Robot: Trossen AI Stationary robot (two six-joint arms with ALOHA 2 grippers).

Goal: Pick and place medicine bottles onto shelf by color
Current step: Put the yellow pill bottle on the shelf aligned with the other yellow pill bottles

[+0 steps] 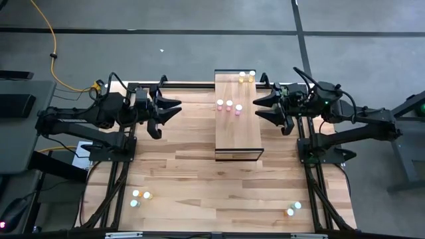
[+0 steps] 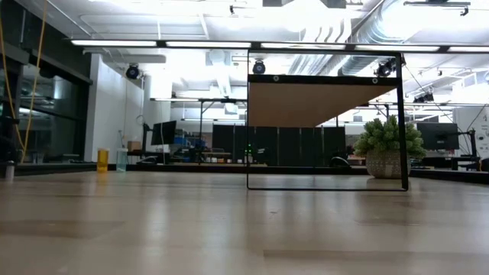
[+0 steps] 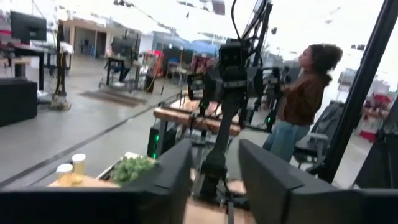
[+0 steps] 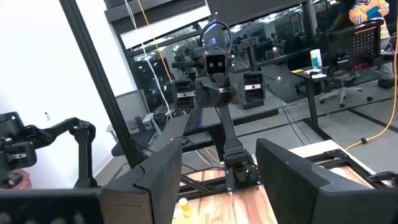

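Note:
The shelf (image 1: pixel 236 129) stands in the middle of the table, a long pale board with dark edges. Two yellow medicine bottles (image 1: pixel 246 77) stand at its far end and three pink ones (image 1: pixel 229 106) a little nearer. The yellow pair (image 3: pixel 71 168) also shows in the left wrist view. More bottles stand on the table at the near left (image 1: pixel 140 197) and the near right (image 1: pixel 293 209). My left gripper (image 1: pixel 176 109) hovers left of the shelf, open and holding nothing. My right gripper (image 1: pixel 260 106) hovers right of the shelf, also open with nothing between its fingers. Both are raised and point roughly level at each other.
In the low view the shelf's dark frame (image 2: pixel 400 122) rises from the tabletop, with a potted plant (image 2: pixel 388 147) behind it. A person (image 3: pixel 304 93) stands in the room beyond the table. Bare wood (image 1: pixel 219 186) lies between the shelf's near end and the table's near edge.

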